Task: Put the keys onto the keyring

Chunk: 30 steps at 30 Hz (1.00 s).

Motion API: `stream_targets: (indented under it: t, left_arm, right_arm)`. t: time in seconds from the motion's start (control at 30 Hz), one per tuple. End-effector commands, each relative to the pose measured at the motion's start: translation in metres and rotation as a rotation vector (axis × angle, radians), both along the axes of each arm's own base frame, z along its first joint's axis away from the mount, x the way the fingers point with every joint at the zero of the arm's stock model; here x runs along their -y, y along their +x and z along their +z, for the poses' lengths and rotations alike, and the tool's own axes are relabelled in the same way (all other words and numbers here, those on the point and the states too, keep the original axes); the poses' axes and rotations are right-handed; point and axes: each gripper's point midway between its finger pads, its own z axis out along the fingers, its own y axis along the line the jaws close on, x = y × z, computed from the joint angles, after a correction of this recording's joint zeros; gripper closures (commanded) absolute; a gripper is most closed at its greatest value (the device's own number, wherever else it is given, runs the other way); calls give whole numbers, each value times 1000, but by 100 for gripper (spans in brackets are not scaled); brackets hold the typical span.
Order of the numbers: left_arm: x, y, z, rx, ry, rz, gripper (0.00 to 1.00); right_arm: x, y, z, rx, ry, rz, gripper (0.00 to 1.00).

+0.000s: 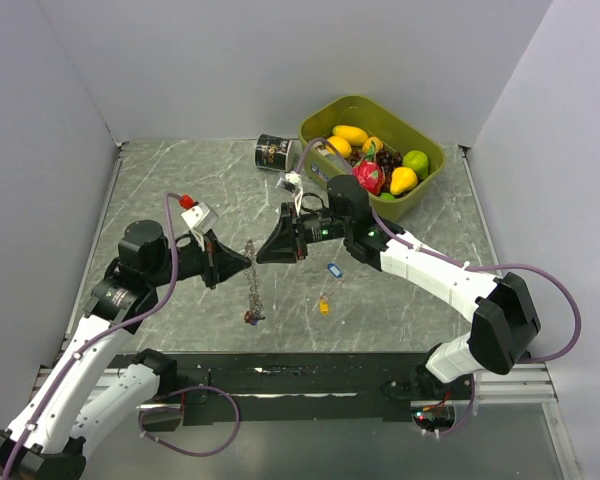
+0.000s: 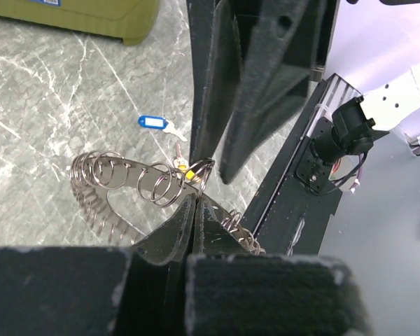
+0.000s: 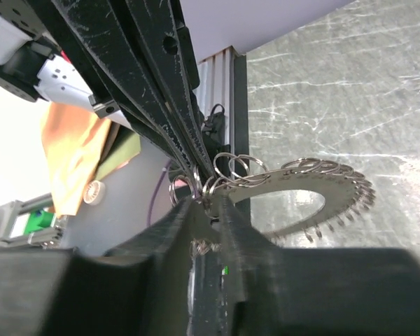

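Grey marbled table (image 1: 160,200), closed in by plain pale walls (image 1: 280,60) at left, far and right. A black rail (image 1: 310,375) runs along the near edge by the arm bases.

At the far right stands one olive bin (image 1: 360,98) with several fruits (image 1: 404,180) in it. Just left of it one black can (image 1: 273,152) lies on its side. Both are well apart from the work in the middle.

The two arms meet tip to tip at mid-table. The one keyring (image 1: 251,285) hangs between them, clear of the table, trailing toward the near side. The left gripper (image 1: 244,262) is fully closed and pinches the keyring's edge at its fingertips. The right gripper (image 1: 263,250) faces it from the right. Its jaws stand a narrow gap apart with small loops of the keyring in that gap; whether they pinch them I cannot tell.

Two keys lie loose on the table to the right of the keyring. The blue key (image 1: 332,269) is farther and the yellow key (image 1: 324,305) nearer, neither touching the keyring. The crossed fingers hide much of the keyring in both wrist views.
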Motion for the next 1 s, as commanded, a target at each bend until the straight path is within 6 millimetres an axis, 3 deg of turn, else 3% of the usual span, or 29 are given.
stream_targets:
  t: [0.0,0.2,0.43,0.97]
  left_arm:
    - [4,-5,25,81,-52,-36,99]
    - [5,-6,26,82,-61,-41,99]
    - [2,-6,19,81,-42,-24,99]
    - [-8,1,-2,75,-2,53,99]
  right_arm:
    - [2,1,18,40,52,0,80]
    - [0,3,21,32,52,-1,100]
    - [6,4,18,23,44,-15,100]
    - [19,-7,44,37,123,30,100]
